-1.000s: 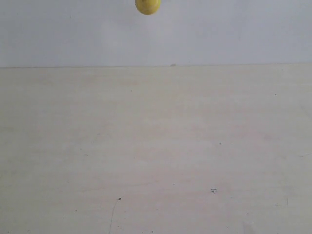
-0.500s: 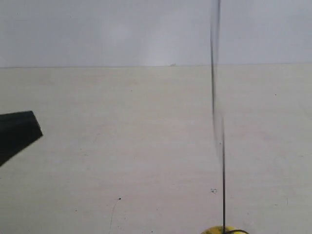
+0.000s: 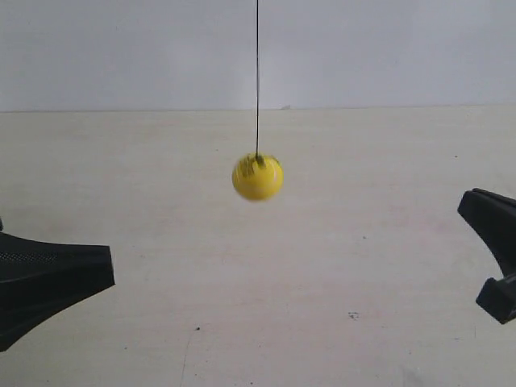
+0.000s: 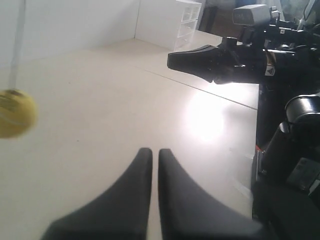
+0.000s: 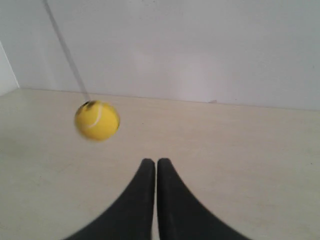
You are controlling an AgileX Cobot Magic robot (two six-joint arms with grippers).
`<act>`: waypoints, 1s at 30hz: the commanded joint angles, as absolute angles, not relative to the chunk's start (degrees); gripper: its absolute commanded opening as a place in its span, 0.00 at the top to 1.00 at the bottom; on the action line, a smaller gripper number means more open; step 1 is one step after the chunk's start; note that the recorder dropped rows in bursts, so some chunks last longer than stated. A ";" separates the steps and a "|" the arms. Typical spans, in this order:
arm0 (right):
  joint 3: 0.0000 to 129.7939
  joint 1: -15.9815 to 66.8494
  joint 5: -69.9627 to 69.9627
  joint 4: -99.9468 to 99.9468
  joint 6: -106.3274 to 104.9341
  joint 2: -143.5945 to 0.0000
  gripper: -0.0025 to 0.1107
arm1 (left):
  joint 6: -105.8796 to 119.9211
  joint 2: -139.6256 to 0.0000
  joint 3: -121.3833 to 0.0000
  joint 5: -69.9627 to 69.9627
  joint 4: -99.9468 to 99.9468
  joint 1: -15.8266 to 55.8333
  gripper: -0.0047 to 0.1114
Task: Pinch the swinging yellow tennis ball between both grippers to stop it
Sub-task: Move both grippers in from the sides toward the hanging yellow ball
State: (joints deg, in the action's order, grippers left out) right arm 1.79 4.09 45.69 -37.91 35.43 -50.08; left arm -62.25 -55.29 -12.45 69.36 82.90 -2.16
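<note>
The yellow tennis ball (image 3: 258,177) hangs blurred on a thin dark string (image 3: 257,81) above the pale table, mid-frame in the exterior view. A black tapered gripper (image 3: 109,274) reaches in from the exterior view's left, low and well short of the ball. Another black gripper (image 3: 466,206) enters at the exterior view's right, also apart from the ball. In the left wrist view my left gripper (image 4: 151,151) is shut on nothing, with the ball (image 4: 16,113) off to one side. My right gripper (image 5: 152,161) is shut and empty, the ball (image 5: 97,120) a little ahead of it.
The other arm, with its grey module (image 4: 252,14), faces my left gripper across the table in the left wrist view. White drawers (image 4: 187,20) stand in the far corner. A white wall (image 3: 387,48) backs the table (image 3: 347,266).
The ball has swung from the frame's bottom edge up to mid-frame. The gripper at the exterior view's left reaches further in and lower. The one at the right has come into view.
</note>
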 commanded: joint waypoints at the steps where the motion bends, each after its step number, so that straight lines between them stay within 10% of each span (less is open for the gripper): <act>1: 3.99 3.93 47.68 -41.23 36.53 -54.22 0.98 | -60.72 -57.39 -12.80 69.96 83.01 -2.13 0.92; 13: 7.60 3.93 59.12 -48.77 39.75 -66.63 0.98 | -55.93 -62.48 -12.94 69.96 80.42 -0.96 0.92; 30: 11.55 3.93 69.96 -57.75 40.64 -81.37 0.98 | -53.46 -81.91 -27.33 69.96 74.19 19.39 0.92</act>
